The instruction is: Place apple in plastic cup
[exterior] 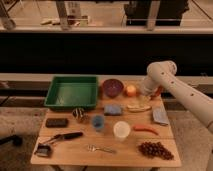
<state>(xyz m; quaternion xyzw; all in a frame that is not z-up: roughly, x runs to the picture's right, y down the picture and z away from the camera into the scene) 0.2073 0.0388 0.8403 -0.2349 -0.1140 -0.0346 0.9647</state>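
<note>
1. Far left sits a green plastic tray [71, 79], rectangular with shallow walls. It plays no part in this job.
2. The plastic cup [98, 122] stands upright near the middle of the wooden table [70, 153]. It is a narrow blue tumbler, slightly translucent. I judge it light and easy to tip, so I would bring the fruit down from straight above and avoid knocking the rim.
3. A round dark purple bowl [113, 87] sits on the far side, and a wider white cup [121, 130] stands just right of the blue one, a little nearer.
4. The apple [131, 90] rests on the table on the far side, just right of the bowl and well apart from the plastic cup. It is round and smooth, yellow-orange with a reddish blush. I expect it to be firm, fairly weighty and slick-skinned, so I would grip it across its widest middle from above. It may be a snug fit in that narrow mouth.
5. The gripper [143, 99] hangs just right of the apple, well above the table. I cannot tell whether it is open or closed.
</note>
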